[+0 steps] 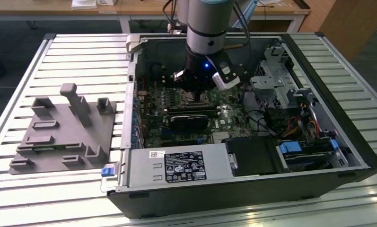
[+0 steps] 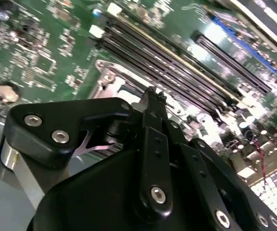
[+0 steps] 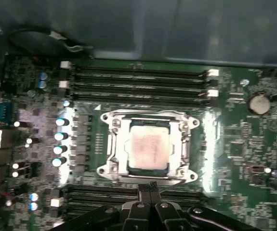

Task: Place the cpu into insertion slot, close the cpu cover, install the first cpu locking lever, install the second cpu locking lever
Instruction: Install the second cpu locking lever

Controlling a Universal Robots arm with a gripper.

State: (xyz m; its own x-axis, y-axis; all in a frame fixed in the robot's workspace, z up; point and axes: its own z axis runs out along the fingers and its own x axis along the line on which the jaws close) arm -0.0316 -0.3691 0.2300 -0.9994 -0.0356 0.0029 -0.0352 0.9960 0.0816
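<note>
A slatted metal table (image 1: pixel 24 85) is filling the frame, wooden desks (image 1: pixel 144 8) are standing along the top edge, dark floor showing beneath them

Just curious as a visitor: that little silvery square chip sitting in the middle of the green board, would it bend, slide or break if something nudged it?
The cpu looks like a flat metal-faced plate, so probably stiff rather than bendy. It lies within the silvery cpu cover, which likely keeps it from sliding. Being so thin, it is probably light, and rough handling might damage it.
</note>
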